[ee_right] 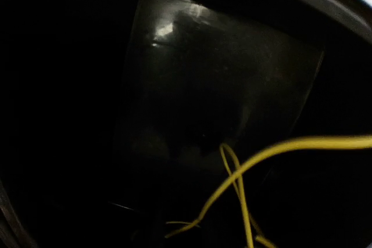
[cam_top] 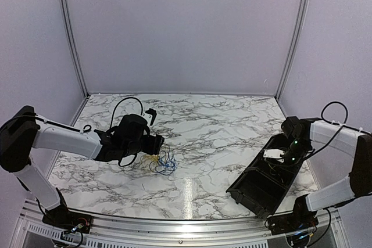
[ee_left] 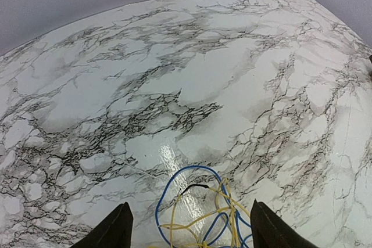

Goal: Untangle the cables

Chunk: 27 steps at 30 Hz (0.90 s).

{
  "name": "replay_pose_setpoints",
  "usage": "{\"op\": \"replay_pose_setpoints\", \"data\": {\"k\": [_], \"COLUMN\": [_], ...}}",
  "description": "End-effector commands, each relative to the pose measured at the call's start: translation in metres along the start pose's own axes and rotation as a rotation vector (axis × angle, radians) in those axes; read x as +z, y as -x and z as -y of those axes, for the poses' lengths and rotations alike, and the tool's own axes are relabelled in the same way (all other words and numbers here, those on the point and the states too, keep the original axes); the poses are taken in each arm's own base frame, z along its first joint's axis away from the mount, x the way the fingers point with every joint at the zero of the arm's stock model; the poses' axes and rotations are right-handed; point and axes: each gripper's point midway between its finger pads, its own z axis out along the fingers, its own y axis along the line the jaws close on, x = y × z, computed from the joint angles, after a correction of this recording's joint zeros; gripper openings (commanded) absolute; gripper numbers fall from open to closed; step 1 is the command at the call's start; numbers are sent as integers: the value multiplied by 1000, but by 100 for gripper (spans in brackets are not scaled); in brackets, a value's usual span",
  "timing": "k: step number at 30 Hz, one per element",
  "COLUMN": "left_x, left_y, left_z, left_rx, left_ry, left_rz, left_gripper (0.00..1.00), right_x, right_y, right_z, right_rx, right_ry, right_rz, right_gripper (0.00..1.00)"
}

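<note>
A tangle of thin yellow, blue and black cables point(cam_top: 163, 164) lies on the marble table, left of the middle. My left gripper point(cam_top: 156, 145) hovers just over its left edge. In the left wrist view the left gripper point(ee_left: 192, 230) is open wide, its fingertips point(ee_left: 119, 227) on either side of the blue and yellow loops point(ee_left: 200, 213), not touching them. My right gripper point(cam_top: 282, 158) reaches down into a black bin point(cam_top: 247, 193). The right wrist view is dark. It shows the bin's inside and loose yellow cable point(ee_right: 273, 150); the fingers are hidden.
The black bin lies slanted at the right side of the table. Grey walls enclose the table at the back and sides. A metal rail runs along the near edge point(cam_top: 174, 225).
</note>
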Motion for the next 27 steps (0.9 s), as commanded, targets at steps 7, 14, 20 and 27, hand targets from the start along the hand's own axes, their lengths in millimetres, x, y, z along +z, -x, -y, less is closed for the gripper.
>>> {"op": "replay_pose_setpoints", "data": {"k": [7,14,20,27], "left_x": [-3,-6,13,18], "left_y": [12,11,-4,-10], "left_z": [1,-1,-5,-2], "left_rx": [-22,-96,-238,-245], "left_ry": [-3,-13,-52,-74], "left_rz": [38,18,-138,-239], "left_gripper": [73,73,58,55], "right_x": [-99,-137,-140,-133], "right_y": [30,93,176,252], "right_z": [29,36,21,-6], "right_rx": [-74,-93,-125,-215], "right_ry": [-168,-153,-88,-9], "right_rz": [103,354,635,794], "right_gripper": [55,54,53,51]}}
